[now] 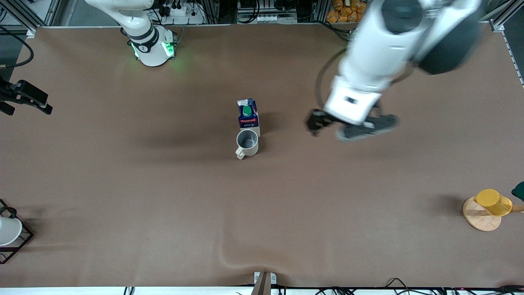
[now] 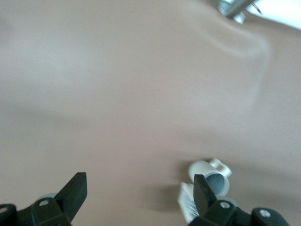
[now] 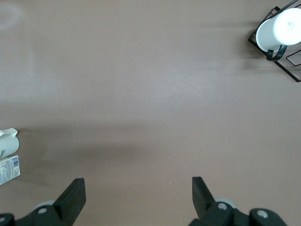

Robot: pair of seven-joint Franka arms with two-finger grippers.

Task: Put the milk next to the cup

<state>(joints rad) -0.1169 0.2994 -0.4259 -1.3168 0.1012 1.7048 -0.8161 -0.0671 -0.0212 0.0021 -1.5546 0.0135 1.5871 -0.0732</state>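
Cup (image 1: 247,143) sits touching the milk (image 1: 248,116), both off to the side of the left claw (image 1: 348,127), which hangs open and empty. Looks basically done. Right claw (image 3: 136,197) waits, open.

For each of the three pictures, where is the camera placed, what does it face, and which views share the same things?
Front view: high across the table, facing both bases; milk beside cup, left gripper above the table.
Left wrist view: on the left wrist, looking down past its open fingers at cup and milk.
Right wrist view: on the right wrist, open fingers, racked white cup.
All three show the milk.
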